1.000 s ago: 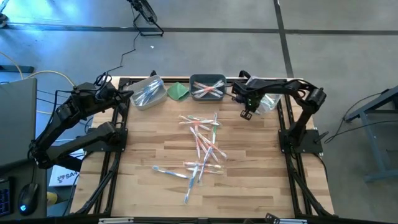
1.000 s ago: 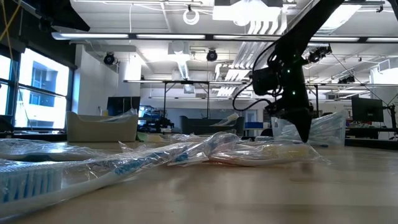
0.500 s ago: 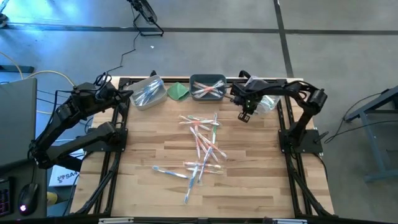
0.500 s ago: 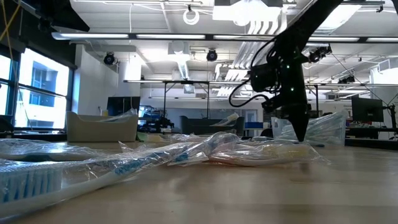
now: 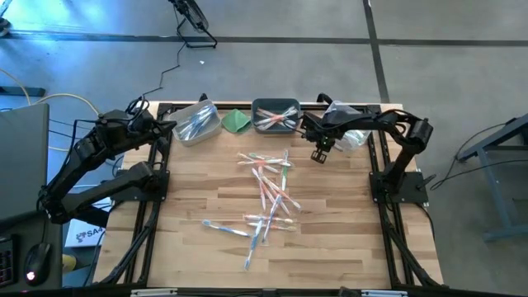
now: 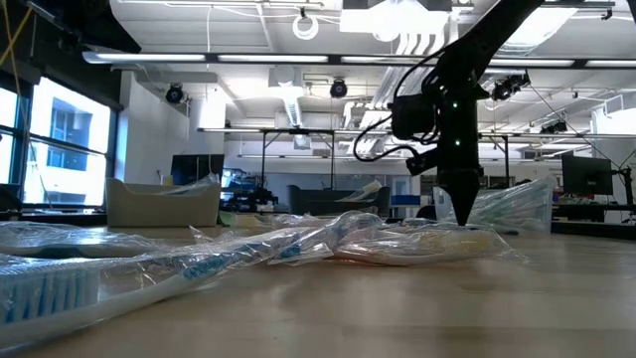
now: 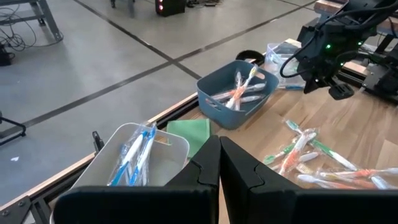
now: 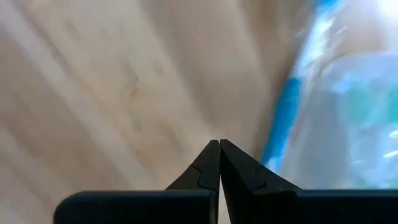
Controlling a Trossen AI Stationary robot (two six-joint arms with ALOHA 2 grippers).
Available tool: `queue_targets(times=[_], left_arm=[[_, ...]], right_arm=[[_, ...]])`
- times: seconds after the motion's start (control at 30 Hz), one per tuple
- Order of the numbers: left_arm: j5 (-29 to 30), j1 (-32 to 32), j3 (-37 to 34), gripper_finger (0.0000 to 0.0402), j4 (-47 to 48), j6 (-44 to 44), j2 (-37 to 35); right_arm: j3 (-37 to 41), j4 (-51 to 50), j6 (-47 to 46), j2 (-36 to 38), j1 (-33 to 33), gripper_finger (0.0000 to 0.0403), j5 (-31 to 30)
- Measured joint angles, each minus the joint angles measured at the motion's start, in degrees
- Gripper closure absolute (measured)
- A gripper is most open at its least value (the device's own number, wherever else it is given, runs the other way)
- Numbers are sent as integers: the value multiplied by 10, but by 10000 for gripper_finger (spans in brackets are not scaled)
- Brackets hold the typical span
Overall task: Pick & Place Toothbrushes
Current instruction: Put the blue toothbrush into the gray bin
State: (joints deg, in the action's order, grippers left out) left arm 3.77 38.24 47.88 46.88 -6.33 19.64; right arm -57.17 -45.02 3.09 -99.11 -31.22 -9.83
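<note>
Mostly toothbrushes [image 5: 266,195] litter the wooden table [image 5: 330,231].

On the table [image 5: 330,247], the toothbrushes [image 5: 266,198] lie in a loose heap at the middle. Behind the heap, along the far edge — three things in a row: one bin [image 5: 196,124] left, folded cloth [image 5: 237,120] between, another bin [image 5: 276,115] right.

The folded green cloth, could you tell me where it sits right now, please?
In the high view the green cloth lies at the table's far edge, between the pale bin on its left and the dark bin on its right.
</note>
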Motion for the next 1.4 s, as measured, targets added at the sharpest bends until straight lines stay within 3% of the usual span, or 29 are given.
queue_targets(times=[0.17,0.53,0.67,1.13,1.4], left_arm=[[0,0,0,402,-4,0,0],[0,0,0,402,-4,0,0],[0,0,0,402,-4,-2,0],[22,0,0,402,-4,-2,0],[29,0,0,402,-4,-2,0]], right_arm=[[0,28,-2,0,0,400,-58],[0,68,-3,-21,-10,400,-71],[0,71,-1,-35,-9,400,-112],[0,49,-4,-26,5,400,-81],[0,63,2,5,3,400,-122]])
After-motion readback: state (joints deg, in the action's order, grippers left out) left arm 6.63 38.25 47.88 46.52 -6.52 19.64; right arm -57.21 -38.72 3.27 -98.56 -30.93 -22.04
